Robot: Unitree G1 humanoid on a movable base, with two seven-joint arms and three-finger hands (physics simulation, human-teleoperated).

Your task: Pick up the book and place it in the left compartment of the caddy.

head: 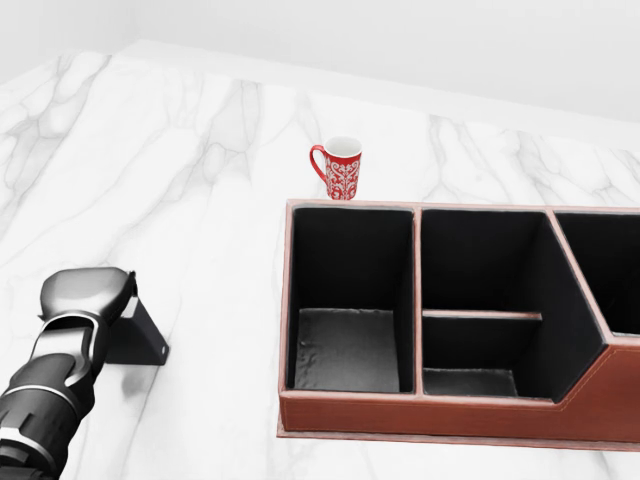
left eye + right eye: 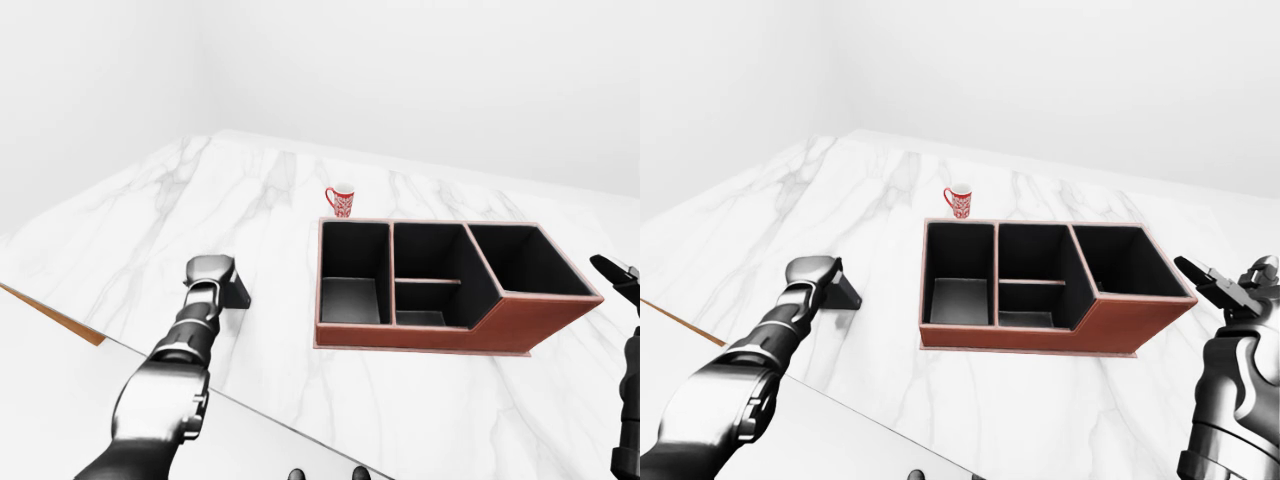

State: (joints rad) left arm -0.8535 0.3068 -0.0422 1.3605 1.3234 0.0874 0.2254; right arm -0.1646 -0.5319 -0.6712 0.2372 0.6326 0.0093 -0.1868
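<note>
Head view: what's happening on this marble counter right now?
The robot's left hand is down over the dark book, which lies on the marble counter to the left of the brown caddy. The fingers are hidden beneath the hand, so a grasp cannot be confirmed. The book is not in the caddy yet; its left compartment looks empty. A red patterned mug stands just beyond the caddy. The right hand hangs idle at the right edge of the right-eye view.
</note>
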